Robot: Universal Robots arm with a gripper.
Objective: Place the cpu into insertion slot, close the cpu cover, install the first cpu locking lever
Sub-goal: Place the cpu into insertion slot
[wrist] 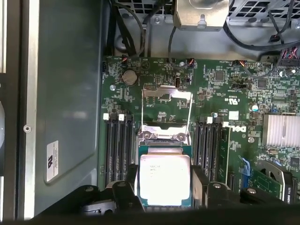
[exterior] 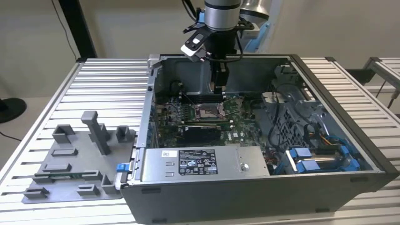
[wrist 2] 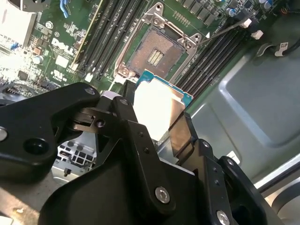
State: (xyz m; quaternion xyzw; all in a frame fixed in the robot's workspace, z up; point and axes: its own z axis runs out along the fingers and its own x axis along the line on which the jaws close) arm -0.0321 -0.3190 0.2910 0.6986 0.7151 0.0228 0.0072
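Ribbed metal table, pale wall; my gripper clamps the chip; second wrist view shows me the socket pins

You have open drop room straight over the insertion slot. Low memory slots flank it on two sides. The flipped-open cpu cover lies off a third. The case wall borders the board's edge just past one bank.
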